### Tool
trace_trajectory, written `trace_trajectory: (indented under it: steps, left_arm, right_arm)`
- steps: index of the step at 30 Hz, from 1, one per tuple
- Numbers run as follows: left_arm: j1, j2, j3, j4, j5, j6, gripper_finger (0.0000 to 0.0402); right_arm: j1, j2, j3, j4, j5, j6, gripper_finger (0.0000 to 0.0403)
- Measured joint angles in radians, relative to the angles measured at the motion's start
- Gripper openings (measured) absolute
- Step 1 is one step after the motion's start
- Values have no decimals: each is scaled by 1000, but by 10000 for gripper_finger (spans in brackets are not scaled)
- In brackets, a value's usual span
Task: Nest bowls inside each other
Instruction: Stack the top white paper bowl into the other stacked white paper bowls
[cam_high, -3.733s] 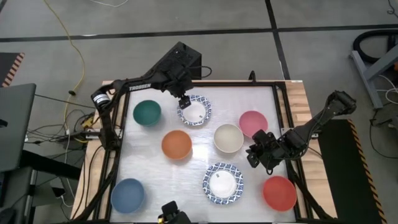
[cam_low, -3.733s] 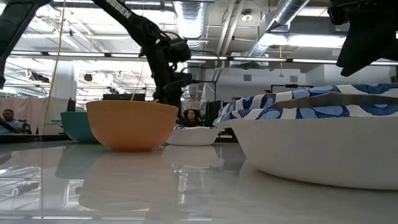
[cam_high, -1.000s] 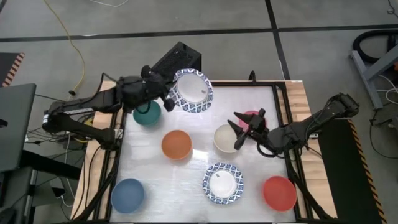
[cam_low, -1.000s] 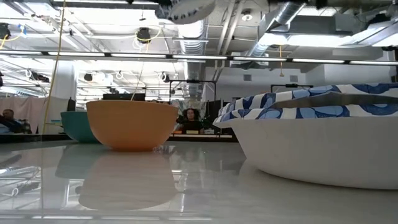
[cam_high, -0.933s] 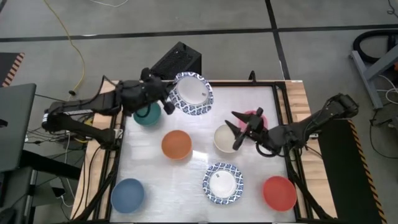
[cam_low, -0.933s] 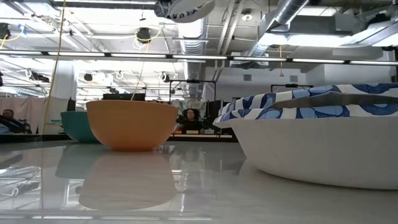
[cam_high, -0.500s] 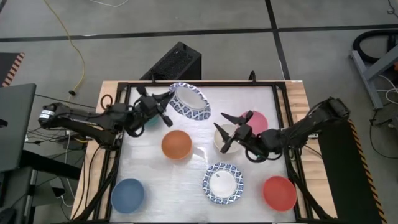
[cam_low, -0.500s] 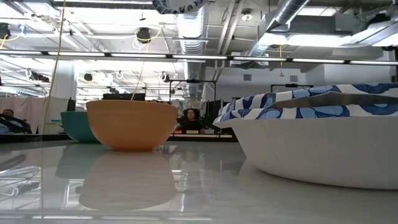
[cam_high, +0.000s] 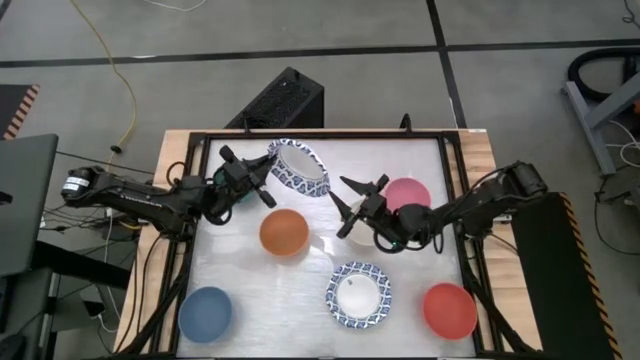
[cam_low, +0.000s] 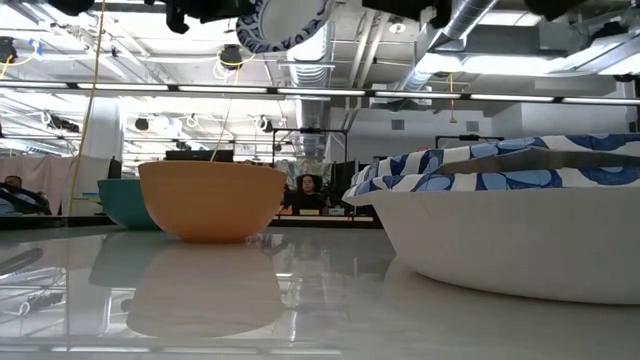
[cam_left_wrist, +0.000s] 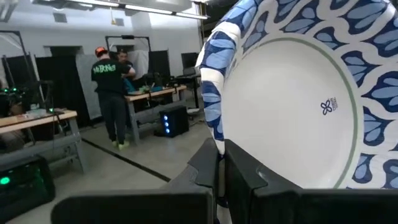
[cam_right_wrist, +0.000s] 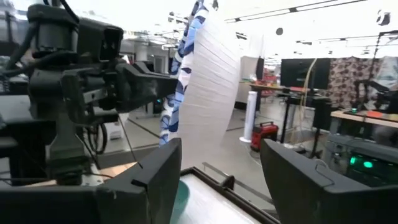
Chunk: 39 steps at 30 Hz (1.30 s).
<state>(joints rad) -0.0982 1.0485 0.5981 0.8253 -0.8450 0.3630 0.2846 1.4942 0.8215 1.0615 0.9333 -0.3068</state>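
Observation:
A white bowl with a blue patterned rim (cam_high: 298, 167) hangs high over the table's far middle, tipped on its edge, with my left gripper (cam_high: 263, 182) shut on it. To its right my right gripper (cam_high: 345, 206) stands open, pointing at the held bowl (cam_right_wrist: 205, 81) from above the cream bowl (cam_high: 362, 236), which it mostly hides. On the table rest the orange (cam_high: 284, 232), pink (cam_high: 410, 194), red (cam_high: 449, 310) and blue (cam_high: 206, 312) bowls and another patterned bowl (cam_high: 358, 294). The green bowl (cam_low: 118, 204) shows behind the orange one (cam_low: 212, 200). My left gripper pinches the held bowl's rim (cam_left_wrist: 214, 134) between its two fingers (cam_left_wrist: 205, 167), one on the inner face and one on the outer. The fingers come about level from the table's left. The bowl is lifted clear and stands on edge above the fingertips.
A black frame (cam_high: 320, 133) runs round the white table top. Bare table lies between the orange bowl and the near edge. People stand in the room beyond the table (cam_left_wrist: 112, 93).
My left gripper has gone up and drawn back toward the table's left, and it has turned, so the patterned bowl has tipped from face-up onto its edge. My right gripper has moved toward the table's left, over the cream bowl, toward the held bowl.

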Motion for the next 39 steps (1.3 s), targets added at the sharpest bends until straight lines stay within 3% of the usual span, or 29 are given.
trace_trajectory:
  steps: [7,15,19,25,32,36,39]
  left_arm:
    - [0,0,-8,2,-49,52,0]
    - [0,0,-8,4,-19,37,0]
    - [0,0,-8,2,-5,10,0]
    - [0,0,-8,-3,1,-9,0]
    - [0,0,-8,-4,24,-18,0]
    - [0,0,-8,-4,25,-19,0]
    - [0,0,-8,-7,29,-23,0]
  right_arm:
    - [44,-21,0,-27,-15,-3,238]
    - [130,-56,0,-14,77,-84,238]
    - [90,-49,0,-13,38,-55,238]
    - [14,-49,0,-39,-109,76,238]
    - [-22,-49,0,-39,-120,107,237]
    - [-43,-49,0,-71,-120,159,209]
    - [-51,-49,0,-107,-124,188,158]
